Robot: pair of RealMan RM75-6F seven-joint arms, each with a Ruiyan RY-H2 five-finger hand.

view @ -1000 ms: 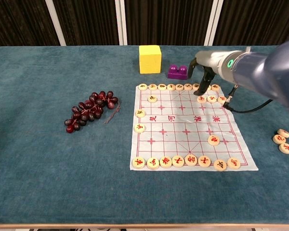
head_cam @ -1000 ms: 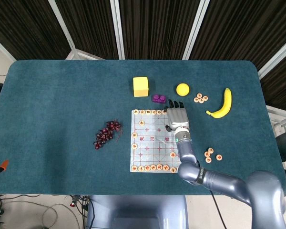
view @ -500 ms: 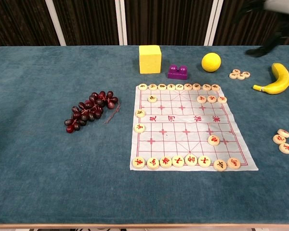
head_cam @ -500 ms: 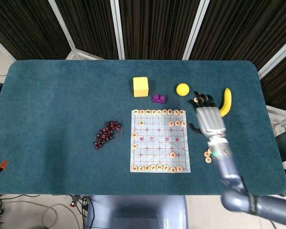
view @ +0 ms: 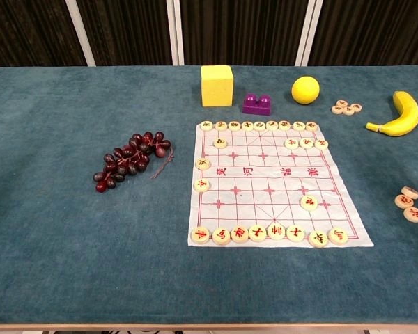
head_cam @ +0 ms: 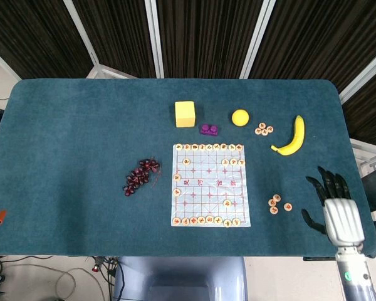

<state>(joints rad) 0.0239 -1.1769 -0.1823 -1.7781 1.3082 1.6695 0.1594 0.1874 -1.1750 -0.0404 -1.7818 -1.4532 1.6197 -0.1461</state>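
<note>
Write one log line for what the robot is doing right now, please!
right hand: open, holds nothing, beside table's right edge | nearest: loose chess pieces | chess board: untouched | left hand: only its tip in view

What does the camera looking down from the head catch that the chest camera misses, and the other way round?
Only the head view shows the right hand, fingers spread and holding nothing, at the table's right edge, plus the left hand's orange tip at the far left. The chest view adds no extra object; it just shows the game pieces closer. Both show the board sheet, grapes, yellow block, purple brick, yellow ball and banana.
</note>
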